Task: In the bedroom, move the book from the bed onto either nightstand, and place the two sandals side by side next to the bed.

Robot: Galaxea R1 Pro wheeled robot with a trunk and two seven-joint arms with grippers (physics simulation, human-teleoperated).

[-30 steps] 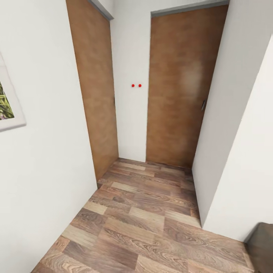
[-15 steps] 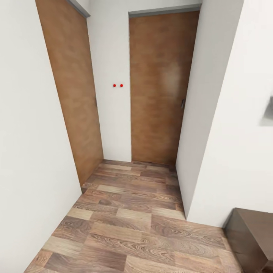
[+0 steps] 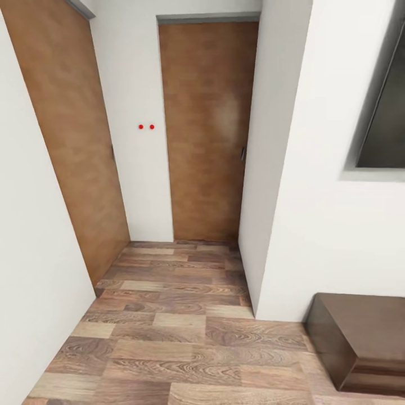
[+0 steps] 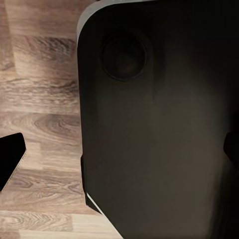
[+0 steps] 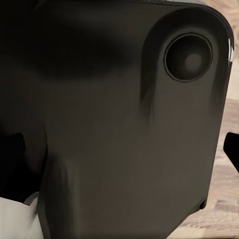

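The book, the bed and the sandals are out of view. I face a bedroom corner with white walls, two brown wood panels (image 3: 208, 129) and a wood-plank floor (image 3: 169, 337). A low glossy dark brown wooden piece (image 3: 360, 337) sits at the lower right; I cannot tell whether it is a nightstand. My left gripper (image 4: 119, 154) is open, its dark fingertips (image 4: 10, 162) at the picture's two sides, with my own dark body behind. My right gripper (image 5: 122, 149) is also open and holds nothing, with dark fingertips (image 5: 12, 149) at both sides.
A white wall corner (image 3: 253, 225) juts out ahead on the right, with a dark screen (image 3: 382, 112) above the dark wooden piece. Another white wall (image 3: 34, 270) runs close along the left. Two red dots (image 3: 146, 126) mark the far wall.
The camera has swung to the right: the panels have shifted left in the picture, the framed picture has left it, and the screen and more of the dark wooden piece have come in.
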